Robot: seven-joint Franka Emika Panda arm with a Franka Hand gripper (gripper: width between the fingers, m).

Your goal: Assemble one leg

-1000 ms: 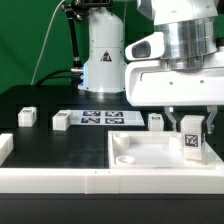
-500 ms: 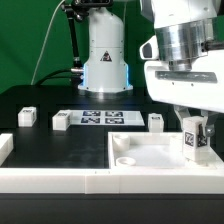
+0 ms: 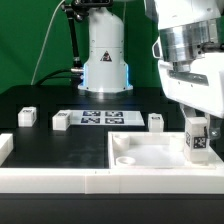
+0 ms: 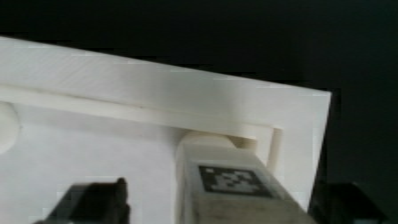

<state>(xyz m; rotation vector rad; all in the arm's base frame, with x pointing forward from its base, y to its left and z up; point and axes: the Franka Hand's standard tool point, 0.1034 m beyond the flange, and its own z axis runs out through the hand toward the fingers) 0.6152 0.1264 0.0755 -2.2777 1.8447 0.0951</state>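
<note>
The leg, a small white block with a black-and-white tag, stands upright between my gripper's fingers at the right front corner of the white tray-like piece. In the wrist view the leg sits between the two dark fingers, just in front of a recessed corner socket of the tray piece. The gripper is open around the leg. The leg's lower end is in view above the tray's front rim.
Three more small white blocks stand in a row on the black table. The marker board lies between them. The robot's base stands behind. A white part lies at the exterior view's left.
The gripper has moved toward the exterior view's right, and the wrist has turned. The leg still stands at the tray's right front corner.
</note>
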